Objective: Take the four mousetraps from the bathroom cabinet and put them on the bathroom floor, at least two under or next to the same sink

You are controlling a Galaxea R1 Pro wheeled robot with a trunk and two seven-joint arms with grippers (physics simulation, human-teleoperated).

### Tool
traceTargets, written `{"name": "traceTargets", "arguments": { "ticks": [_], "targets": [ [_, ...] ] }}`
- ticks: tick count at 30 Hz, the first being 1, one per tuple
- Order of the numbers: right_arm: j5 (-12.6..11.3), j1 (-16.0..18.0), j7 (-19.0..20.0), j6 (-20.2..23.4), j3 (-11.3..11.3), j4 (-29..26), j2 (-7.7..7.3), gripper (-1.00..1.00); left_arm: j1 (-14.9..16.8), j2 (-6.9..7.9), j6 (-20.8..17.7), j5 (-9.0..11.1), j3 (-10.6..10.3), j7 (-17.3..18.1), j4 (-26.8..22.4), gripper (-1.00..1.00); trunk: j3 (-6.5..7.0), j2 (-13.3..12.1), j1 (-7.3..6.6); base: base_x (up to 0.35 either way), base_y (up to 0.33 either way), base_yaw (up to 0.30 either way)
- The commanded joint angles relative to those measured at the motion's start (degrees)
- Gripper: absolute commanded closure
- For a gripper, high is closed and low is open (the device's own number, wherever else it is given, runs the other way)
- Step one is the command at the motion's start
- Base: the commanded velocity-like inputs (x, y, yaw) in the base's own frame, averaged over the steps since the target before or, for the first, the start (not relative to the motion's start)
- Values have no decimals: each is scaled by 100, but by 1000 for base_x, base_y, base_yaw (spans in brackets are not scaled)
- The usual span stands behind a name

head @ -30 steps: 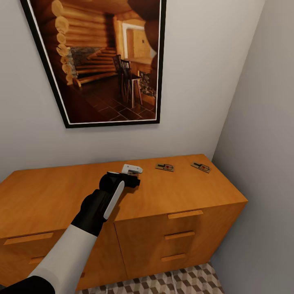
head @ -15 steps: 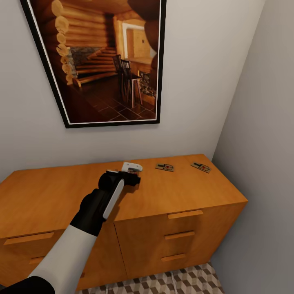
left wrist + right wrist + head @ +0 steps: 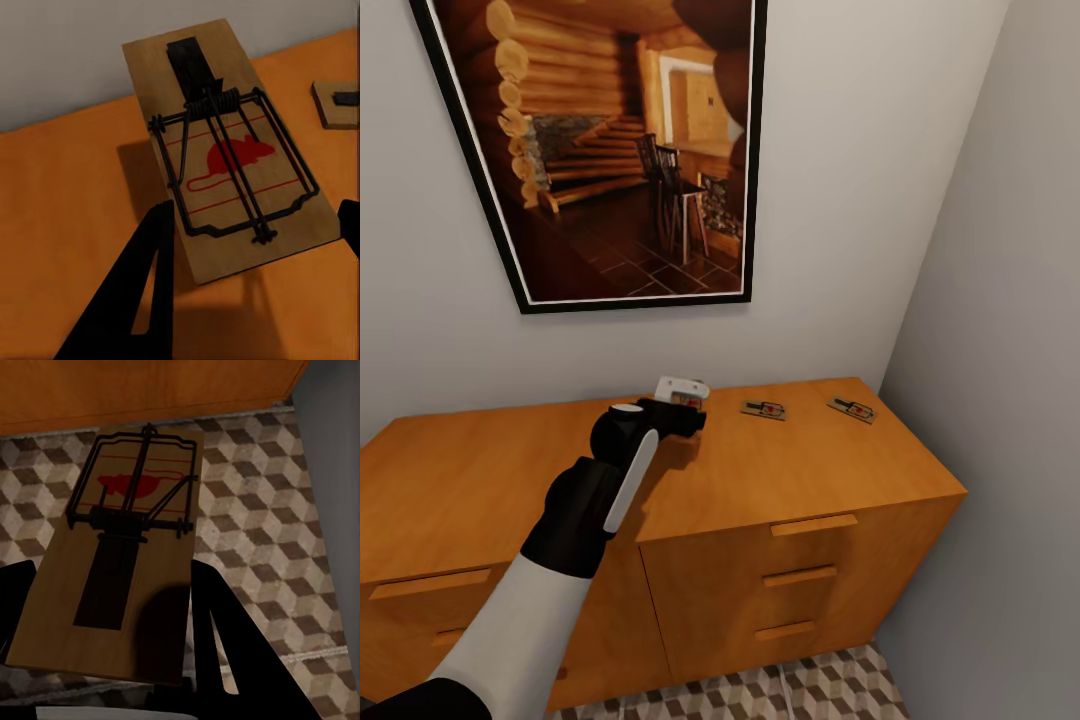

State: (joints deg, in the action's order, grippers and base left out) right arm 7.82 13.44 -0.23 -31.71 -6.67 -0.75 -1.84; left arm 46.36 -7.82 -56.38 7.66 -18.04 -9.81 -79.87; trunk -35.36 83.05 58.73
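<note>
From the head camera, the left gripper (image 3: 682,402) is over the top of the cabinet (image 3: 790,480) and pinches a mousetrap (image 3: 685,397), while two more mousetraps (image 3: 764,409) lie flat to its right near the far wall. The left wrist camera shows that trap (image 3: 225,150) tight between the two dark fingers (image 3: 131,300), one on each long side, so the arm should lift slowly and keep it flat. The right wrist camera shows the right gripper (image 3: 105,622) squeezing another trap (image 3: 120,562) above the bathroom floor (image 3: 285,510); hold it just as steady.
</note>
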Motion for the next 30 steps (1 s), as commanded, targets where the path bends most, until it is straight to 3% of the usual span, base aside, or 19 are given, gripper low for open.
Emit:
{"name": "traceTargets", "arguments": {
  "ticks": [1, 8, 30],
  "targets": [
    [35, 3, 23, -19, -48, 5, -1, 100, 5, 0, -22, 51, -5, -56, -13, 100, -5, 3, 0, 0, 0, 0],
    [35, 1, 23, -19, -48, 5, -1, 100, 5, 8, -23, 55, -7, -56, -15, 100, -5, 3, 0, -117, 0, 0],
    [35, 1, 24, -19, -46, 5, 8, 100, 5, 9, -30, 60, -7, -56, 33, 100, -5, 3, 0, -304, 35, 0]
  ]
}}
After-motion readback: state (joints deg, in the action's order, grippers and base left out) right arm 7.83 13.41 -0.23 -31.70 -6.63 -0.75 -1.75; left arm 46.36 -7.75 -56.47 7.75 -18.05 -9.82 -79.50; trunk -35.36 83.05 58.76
